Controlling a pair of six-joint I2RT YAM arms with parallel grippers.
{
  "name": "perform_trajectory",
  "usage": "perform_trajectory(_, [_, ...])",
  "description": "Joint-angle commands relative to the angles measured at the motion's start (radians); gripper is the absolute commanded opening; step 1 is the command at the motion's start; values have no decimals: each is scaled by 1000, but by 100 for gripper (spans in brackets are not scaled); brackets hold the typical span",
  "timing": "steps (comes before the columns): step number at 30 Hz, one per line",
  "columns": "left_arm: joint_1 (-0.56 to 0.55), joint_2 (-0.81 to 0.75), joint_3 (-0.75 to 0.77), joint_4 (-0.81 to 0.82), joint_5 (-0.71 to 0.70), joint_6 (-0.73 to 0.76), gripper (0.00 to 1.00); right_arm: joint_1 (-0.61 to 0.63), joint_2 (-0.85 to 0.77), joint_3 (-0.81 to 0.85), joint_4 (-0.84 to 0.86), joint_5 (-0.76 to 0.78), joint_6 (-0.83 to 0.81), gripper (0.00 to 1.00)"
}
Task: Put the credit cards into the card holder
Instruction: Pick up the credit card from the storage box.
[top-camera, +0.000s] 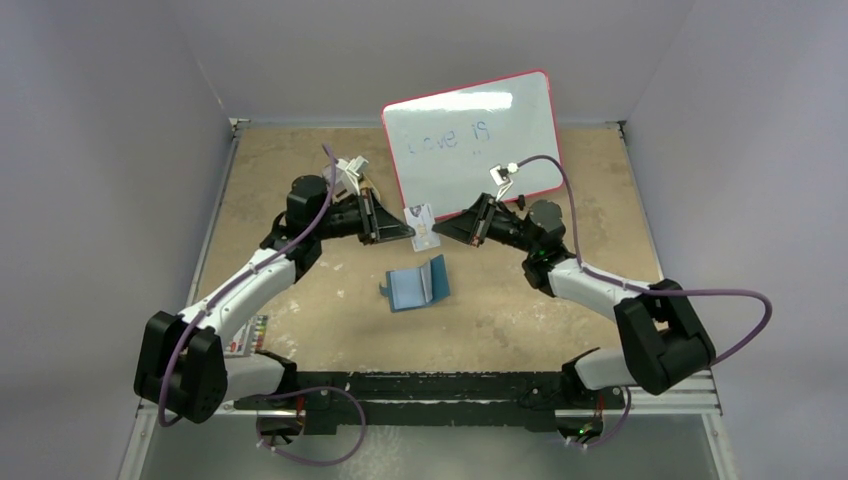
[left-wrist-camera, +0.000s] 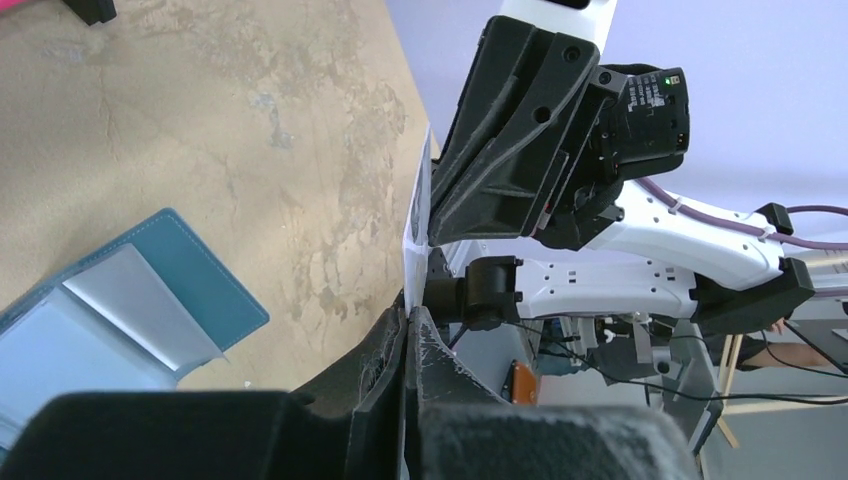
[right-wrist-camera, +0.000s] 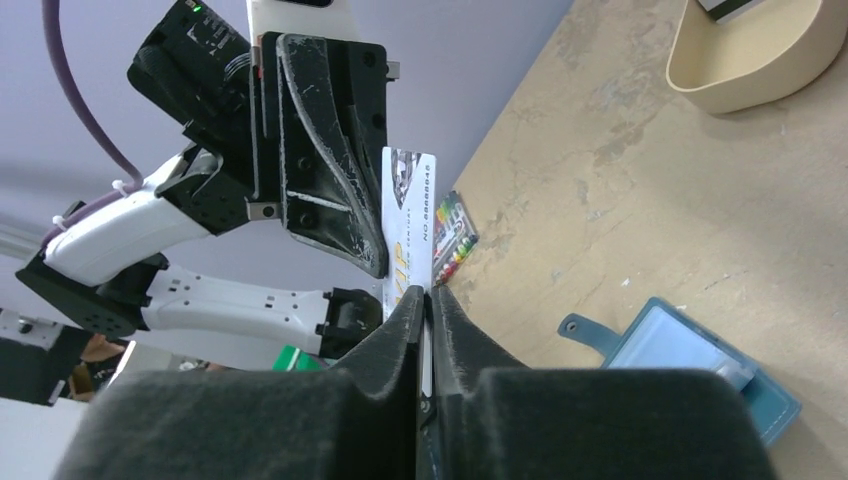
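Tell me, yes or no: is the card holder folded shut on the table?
No, the card holder lies spread open on the table, its lighter blue inside facing up.

a tan, mottled table carries four things. near its middle the card holder lies open, pale blue inside facing up, its snap tab pointing to 9 o'clock. a pink-rimmed whiteboard sits at 1 o'clock, faint writing on it. a tan tray rests at 11 o'clock. a pack of coloured pens or crayons lies at 8 o'clock by the edge.
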Motion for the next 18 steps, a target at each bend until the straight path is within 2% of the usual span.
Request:
perform_trajectory(1, [2,-11,-12,48,-6,-12,3,-3,6,4,108,-45,15,3])
perform_trajectory(2, [2,-13,-15,37,-10,-5,6,-3,10,2,116,-51,18,0])
perform_trajectory(7, [4,-32,-6,-123,-71,86,25,-3,17,-24,134,-49,25,0])
perform_trajectory(10, [3,-46,34,-328,-209,207,35,-2,7,-50,102,-25,9,0])
perform_trajectory(14, [3,-67,63,-550,-473,325,42,9,-20,-78,-21,45,-39,0])
perform_trajectory(16, [4,-71,42,-591,-558,332,45,29,-31,-80,-110,96,-72,0])
perform_trajectory(18, [2,-63,4,-580,-569,319,47,64,-34,-71,-184,148,-103,0])
